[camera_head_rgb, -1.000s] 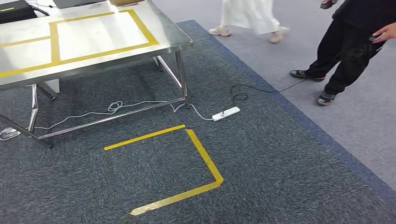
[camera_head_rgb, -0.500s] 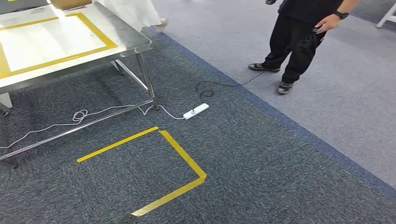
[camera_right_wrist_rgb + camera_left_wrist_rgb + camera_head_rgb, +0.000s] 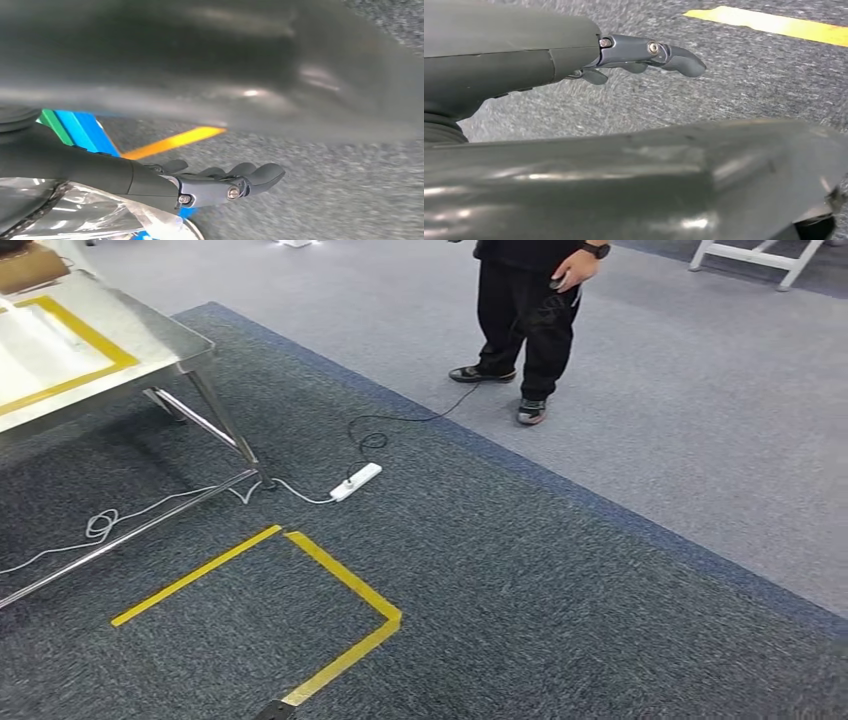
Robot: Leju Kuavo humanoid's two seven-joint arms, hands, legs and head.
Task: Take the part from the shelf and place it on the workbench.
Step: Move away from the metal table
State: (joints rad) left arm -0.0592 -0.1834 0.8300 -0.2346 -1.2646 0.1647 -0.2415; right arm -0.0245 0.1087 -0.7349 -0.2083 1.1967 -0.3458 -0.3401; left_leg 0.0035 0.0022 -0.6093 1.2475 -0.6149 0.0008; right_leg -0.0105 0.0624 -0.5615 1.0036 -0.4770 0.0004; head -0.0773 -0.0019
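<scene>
Carpet [image 3: 560, 570] is most of what you get from the head view: dark grey-blue, with a paler grey floor beyond it. At upper left you see one corner of the steel workbench [image 3: 150, 335], its top outlined in yellow tape, and a brown object sits at its far edge, too cut off to identify. A white power strip [image 3: 356, 481] lies on the carpet just beside the bench's near leg, its cable running under the frame. Yellow floor tape [image 3: 340, 575] marks an angle in front of you. A person in black trousers [image 3: 525, 320] stands on the pale floor.

Turn to the left wrist view and you find the left hand [image 3: 634, 57] hanging over the carpet, fingers stretched out and slightly curved, nothing in them.

In the right wrist view the right hand [image 3: 220, 182] hangs with fingers extended over the carpet, holding nothing, with clear plastic behind it; blue and green bars show beyond the hand.
</scene>
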